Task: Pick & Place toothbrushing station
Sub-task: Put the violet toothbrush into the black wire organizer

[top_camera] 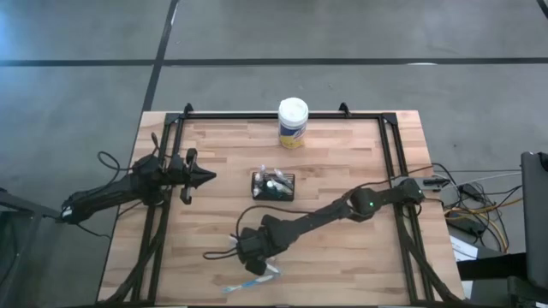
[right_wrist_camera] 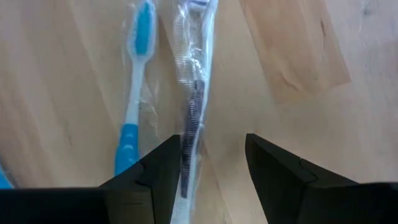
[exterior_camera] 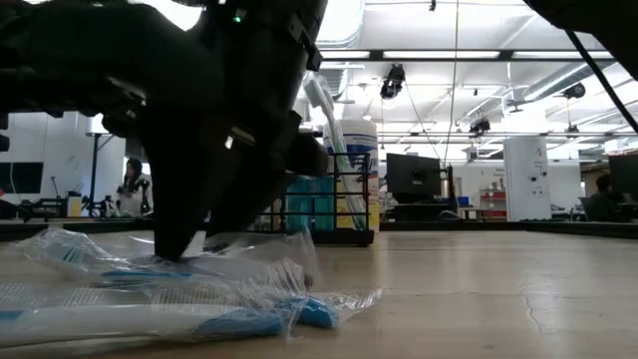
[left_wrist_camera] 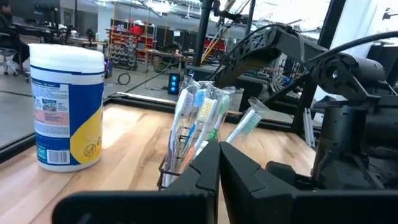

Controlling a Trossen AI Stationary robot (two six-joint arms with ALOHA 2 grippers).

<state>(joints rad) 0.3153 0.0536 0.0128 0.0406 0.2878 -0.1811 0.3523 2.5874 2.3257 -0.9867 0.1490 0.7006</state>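
The toothbrushing station [top_camera: 273, 186], a small black wire caddy holding several wrapped toothbrushes, stands at the centre of the high view, below the white-lidded wipes canister [top_camera: 293, 122]. The right gripper [top_camera: 254, 257] sits low at the bottom centre, fingers spread over 2 plastic-wrapped toothbrushes [right_wrist_camera: 134, 87] lying on the table [top_camera: 342, 154], apparently grasping neither. The left gripper [top_camera: 199, 177] waits at left, fingers pressed together.

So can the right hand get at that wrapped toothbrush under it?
Probably yes: the right hand is open, pointing down over the wrapped toothbrush, which lies flat on the table between its fingers, nothing covering it.
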